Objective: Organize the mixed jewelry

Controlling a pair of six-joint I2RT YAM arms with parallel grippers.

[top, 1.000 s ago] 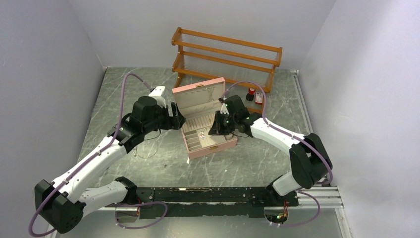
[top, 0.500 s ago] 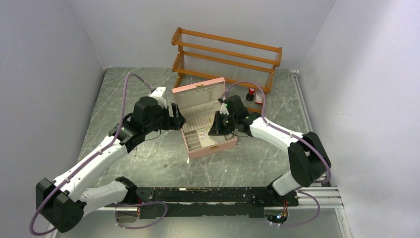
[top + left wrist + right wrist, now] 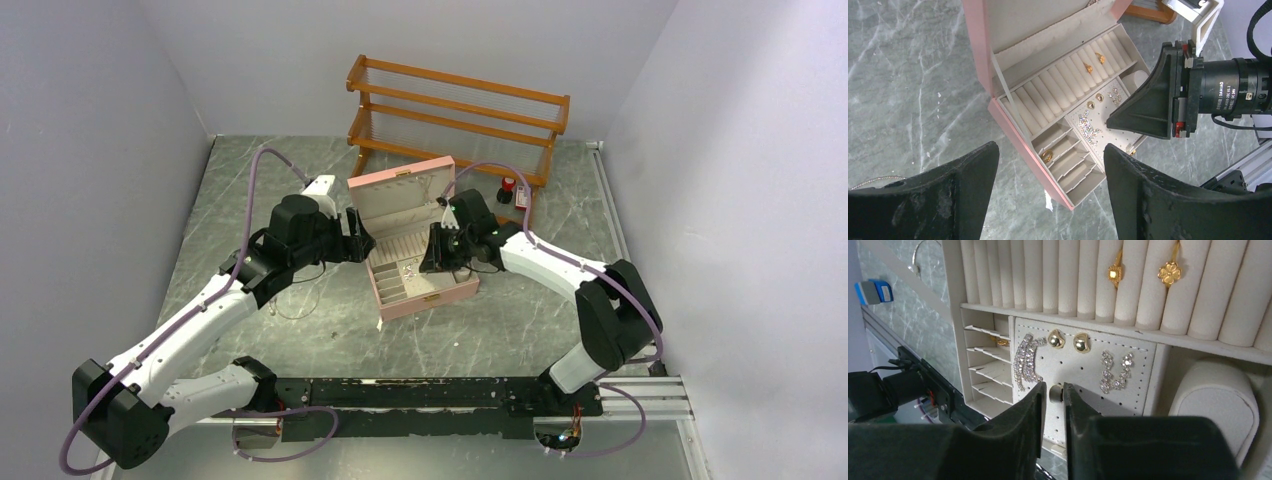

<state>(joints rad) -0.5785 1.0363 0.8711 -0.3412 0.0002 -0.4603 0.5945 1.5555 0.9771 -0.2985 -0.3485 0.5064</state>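
Overall, setting: an open pink box point(image 3: 430, 297) sits mid-tabletop point(image 3: 500, 330) with its lid upright; a wooden rack point(image 3: 455, 110) stands behind it.
Left gripper: the left gripper point(image 3: 1050, 152) hovers above the left side of the box, jaws wide apart and holding nothing.
Right gripper: the right gripper point(image 3: 1053, 390) is low over the perforated earring panel inside the box, jaws nearly together with only a narrow slot between them.
Pale bit: a tiny pale bit point(image 3: 1055, 393) sits in that slot at the tips. Whether it is clamped or loose, I cannot tell.
Gold rings: two gold rings point(image 3: 1114, 273) are tucked between the ring rolls along the back of the box, one with a flower head.
Third ring: a third ring point(image 3: 1047, 155) lies in a slim divided compartment at the front left.
Gold studs: a pair of gold studs point(image 3: 1056, 338) sits side by side on the panel, just beyond the right jaws.
Crystal earrings: sparkling crystal earrings point(image 3: 1025, 362) lie on the same panel, on either side of the studs.
Chain necklace: the chain necklace point(image 3: 874, 180) lies on the tabletop left of the box, outside it.
Bottle and box: a small red-and-black bottle and a red-and-white box stand by the foot of the rack, right of the lid.
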